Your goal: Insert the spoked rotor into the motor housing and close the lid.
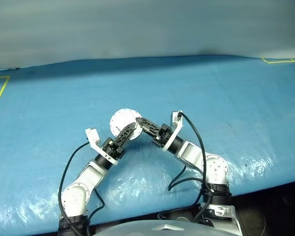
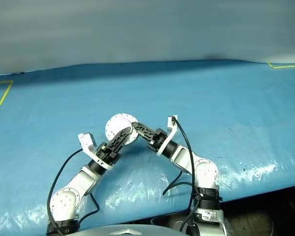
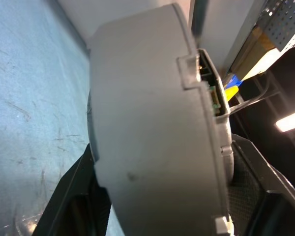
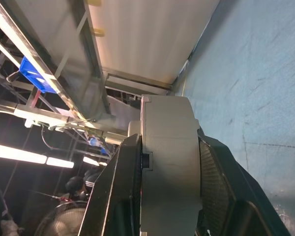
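We work over a blue table cover. Above it, both arms meet at the motor housing, a round disc held roughly level off the surface, its pale flat face toward the head camera. The right gripper clamps the housing across its thickness, one black finger on each face. The left gripper brackets the housing rim from the other side; we cannot tell whether its fingers press it.
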Available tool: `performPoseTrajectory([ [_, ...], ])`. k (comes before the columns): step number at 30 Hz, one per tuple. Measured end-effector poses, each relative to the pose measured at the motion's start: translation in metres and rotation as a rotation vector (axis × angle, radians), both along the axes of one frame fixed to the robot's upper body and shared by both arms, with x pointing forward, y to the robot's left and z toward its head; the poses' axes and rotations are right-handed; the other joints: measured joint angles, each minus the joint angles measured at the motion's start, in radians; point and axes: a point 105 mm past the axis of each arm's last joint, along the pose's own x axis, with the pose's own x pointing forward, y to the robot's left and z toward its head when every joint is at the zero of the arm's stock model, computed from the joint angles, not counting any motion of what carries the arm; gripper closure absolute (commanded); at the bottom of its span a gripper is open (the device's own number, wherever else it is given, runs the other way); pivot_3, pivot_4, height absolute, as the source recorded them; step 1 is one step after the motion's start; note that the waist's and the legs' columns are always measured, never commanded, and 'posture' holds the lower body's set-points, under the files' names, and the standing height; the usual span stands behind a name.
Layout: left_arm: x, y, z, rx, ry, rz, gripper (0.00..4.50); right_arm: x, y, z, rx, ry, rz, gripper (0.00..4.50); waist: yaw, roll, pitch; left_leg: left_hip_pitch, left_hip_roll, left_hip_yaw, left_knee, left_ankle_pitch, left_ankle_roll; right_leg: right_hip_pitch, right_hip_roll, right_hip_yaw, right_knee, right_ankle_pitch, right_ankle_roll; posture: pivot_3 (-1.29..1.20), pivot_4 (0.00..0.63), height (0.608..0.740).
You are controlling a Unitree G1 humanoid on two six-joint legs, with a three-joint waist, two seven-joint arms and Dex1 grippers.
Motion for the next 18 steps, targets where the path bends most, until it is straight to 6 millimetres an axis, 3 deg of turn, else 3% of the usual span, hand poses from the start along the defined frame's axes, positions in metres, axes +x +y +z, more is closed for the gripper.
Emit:
performPoseTrajectory([
  [17, 0.010, -0.001, -0.003, 0.001, 0.030, 0.032, 1.89, 0.008, 0.000, -0.005, -0.059, -0.018, -0.058, 3.28, 0.001, 0.000, 0.000, 0.000, -0.002, 0.000, 0.001, 0.000, 0.000, 0.000, 0.000, 0.000, 0.000, 0.001, 0.001, 0.00, 0.150, 0.740],
  [18, 0.011, -0.002, -0.003, -0.003, 0.031, 0.034, 1.89, 0.009, 0.000, -0.005, -0.065, -0.021, -0.067, 2.93, 0.002, 0.000, 0.000, 0.000, -0.002, 0.000, 0.001, 0.000, 0.000, 0.001, 0.000, 0.000, 0.000, 0.001, 0.001, 0.00, 0.150, 0.740],
])
